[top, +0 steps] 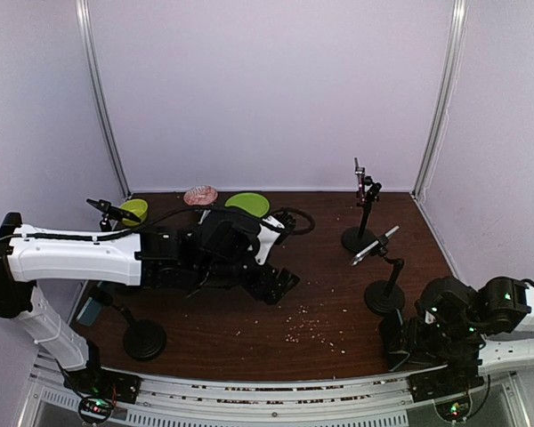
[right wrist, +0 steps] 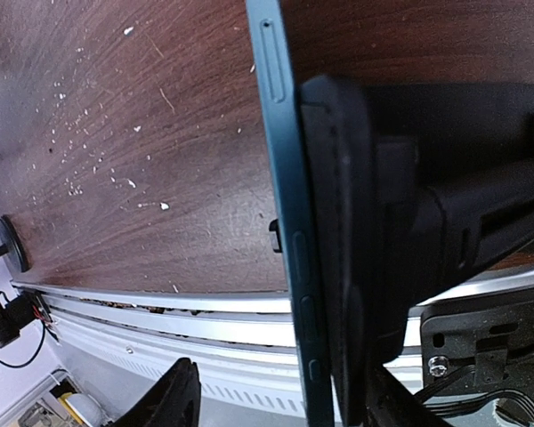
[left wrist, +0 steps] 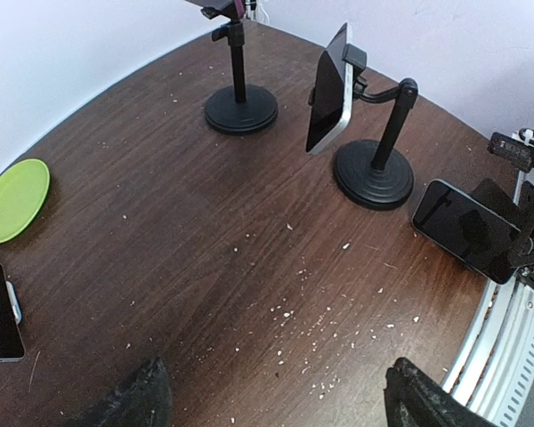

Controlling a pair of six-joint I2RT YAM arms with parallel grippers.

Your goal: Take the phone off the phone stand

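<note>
Near phone stand (left wrist: 374,173), scattered crumbs (left wrist: 287,313)

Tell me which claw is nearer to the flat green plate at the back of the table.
Left. The left claw hangs a little in front of the flat green plate. The right claw is at the table's near right edge, much farther away.

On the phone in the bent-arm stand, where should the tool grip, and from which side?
Probably its free lower end: the phone hangs tilted, held near the top by the clamp. Come from below, pinching screen and back.
</note>
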